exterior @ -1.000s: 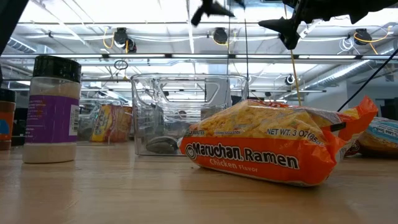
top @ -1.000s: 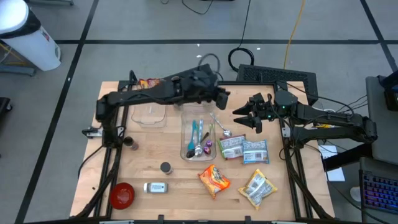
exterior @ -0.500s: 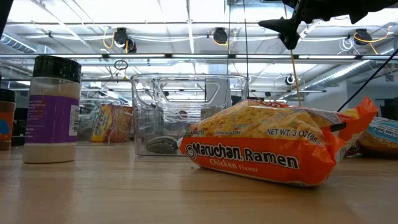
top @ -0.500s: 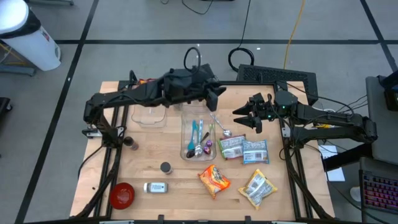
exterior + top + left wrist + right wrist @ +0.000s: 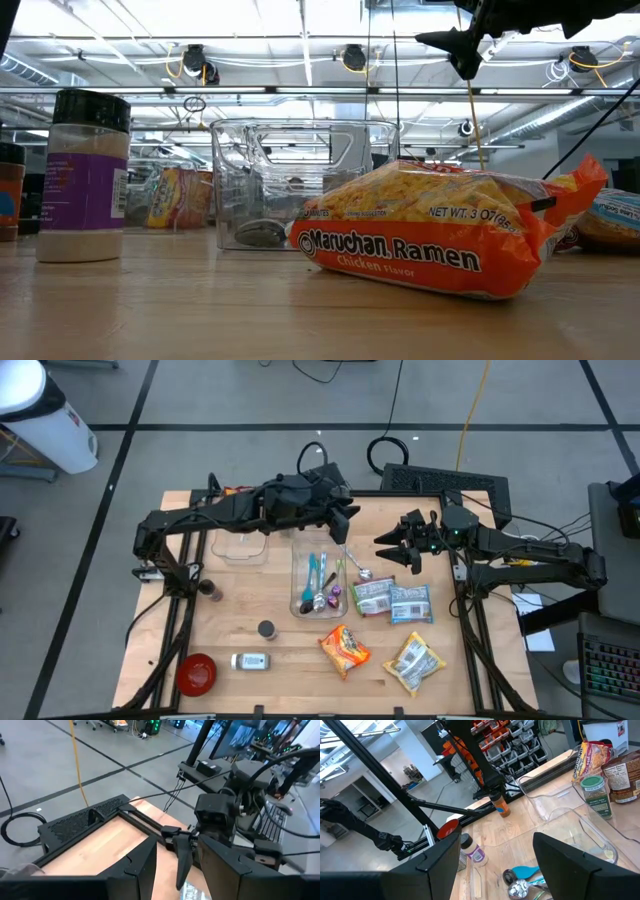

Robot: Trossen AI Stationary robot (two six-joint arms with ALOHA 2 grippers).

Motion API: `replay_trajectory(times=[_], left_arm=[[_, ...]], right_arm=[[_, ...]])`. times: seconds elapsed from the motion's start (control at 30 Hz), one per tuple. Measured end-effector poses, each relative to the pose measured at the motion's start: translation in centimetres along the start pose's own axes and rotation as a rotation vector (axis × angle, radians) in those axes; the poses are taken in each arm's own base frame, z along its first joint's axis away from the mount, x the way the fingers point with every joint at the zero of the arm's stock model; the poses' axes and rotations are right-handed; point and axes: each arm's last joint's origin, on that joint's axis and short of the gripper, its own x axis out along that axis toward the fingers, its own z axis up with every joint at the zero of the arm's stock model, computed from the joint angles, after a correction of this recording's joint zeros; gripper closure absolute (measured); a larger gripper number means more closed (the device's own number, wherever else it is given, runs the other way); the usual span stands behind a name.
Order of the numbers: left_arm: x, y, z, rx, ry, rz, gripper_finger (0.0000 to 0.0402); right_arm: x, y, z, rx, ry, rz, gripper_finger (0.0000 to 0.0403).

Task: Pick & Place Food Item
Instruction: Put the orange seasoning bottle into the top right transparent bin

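An orange ramen packet (image 5: 345, 648) (image 5: 420, 240) lies flat on the wooden table near its front. A yellow packet (image 5: 415, 662) lies to its right, and two more packets (image 5: 392, 600) lie behind them. My left gripper (image 5: 346, 520) (image 5: 177, 851) hangs open high over the table's far middle, above the far end of a clear bin (image 5: 318, 580) that holds utensils. Nothing is between its fingers. My right gripper (image 5: 386, 550) (image 5: 495, 851) hangs open above the table to the right of that bin, pointing left. It also holds nothing.
A second, empty clear bin (image 5: 240, 545) stands at the far left, with a snack bag (image 5: 238, 492) behind it. Spice jars (image 5: 265, 630) (image 5: 85, 175), a red bowl (image 5: 196, 673) and a lying bottle (image 5: 250, 660) occupy the near left. A spoon (image 5: 362, 570) lies beside the utensil bin.
My left gripper has risen and drawn back a little toward the table's left, leaving the top of the low view. Its fingers stay apart with nothing in them. The right arm and the packets have kept still.
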Motion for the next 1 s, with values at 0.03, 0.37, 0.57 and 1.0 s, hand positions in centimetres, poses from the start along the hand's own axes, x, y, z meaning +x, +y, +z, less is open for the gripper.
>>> replay_trajectory(times=[0.03, 0.37, 0.57, 1.0], left_arm=[[-0.1, 0.0, 0.1, 0.011, -0.001, -0.001, 0.0252], [-5.4, -0.3, 3.0, 0.138, -0.1, -0.064, 0.0252], [-8.7, 0.2, 4.1, 0.173, -0.101, -0.064, 0.0252], [-14.3, 0.6, 3.1, 0.248, 0.069, -0.054, 0.0252]], right_arm=[[0.0, 0.0, 0.0, 0.0, 0.0, 0.0, 0.0161], [0.0, 0.0, 0.0, 0.0, 0.0, 0.0, 0.0161], [0.0, 0.0, 0.0, 0.001, 0.0, 0.0, 0.0161], [0.0, 0.0, 0.0, 0.0, 0.0, 0.0, 0.0161]])
